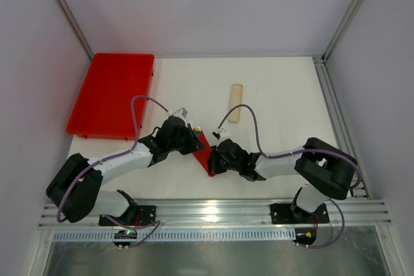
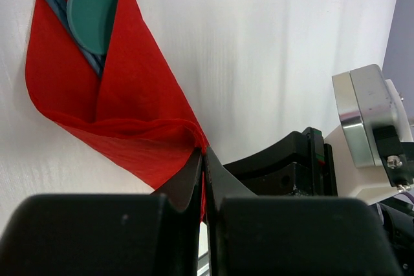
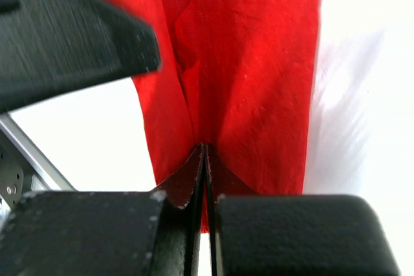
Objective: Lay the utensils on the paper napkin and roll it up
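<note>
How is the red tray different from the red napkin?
The red tray is big and lies flat; the red napkin is small, thin and folded around teal utensils. The tray sits untouched at the far left; the napkin is pinched by the left gripper and the right gripper. Both are bright red.

red tray (image 1: 110,95): far left on table (image 1: 284,95) | beige strip (image 1: 235,103): mid-back, flat

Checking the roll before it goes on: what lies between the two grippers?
The folded napkin, in the top view: the left gripper and the right gripper each pinch it. The left wrist view shows the utensils inside.
</note>
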Motion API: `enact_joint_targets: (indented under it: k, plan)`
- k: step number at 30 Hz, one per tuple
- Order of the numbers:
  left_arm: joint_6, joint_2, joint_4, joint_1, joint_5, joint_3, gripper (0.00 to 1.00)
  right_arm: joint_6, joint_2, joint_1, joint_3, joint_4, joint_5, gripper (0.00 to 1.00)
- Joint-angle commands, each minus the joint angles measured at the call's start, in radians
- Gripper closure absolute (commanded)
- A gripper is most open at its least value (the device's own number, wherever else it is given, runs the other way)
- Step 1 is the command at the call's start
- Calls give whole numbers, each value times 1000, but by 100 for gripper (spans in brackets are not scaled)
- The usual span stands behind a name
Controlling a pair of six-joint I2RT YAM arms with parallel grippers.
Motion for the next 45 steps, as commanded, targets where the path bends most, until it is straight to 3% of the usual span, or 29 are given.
enact_joint_targets:
  k: [1, 11, 27, 45]
  plan:
    - [29, -15, 31, -4, -12, 20, 100, 5, -44, 8, -31, 62, -8, 96]
    - [37, 10, 44, -4, 17, 15, 100, 9, -130, 8, -89, 99, 0, 96]
    - [38, 54, 64, -30, 51, 77, 100, 111, -54, 15, -51, -79, 55, 96]
    - [49, 300, 132, -61, 150, 216, 100, 177, -73, 118, -43, -140, 209, 96]
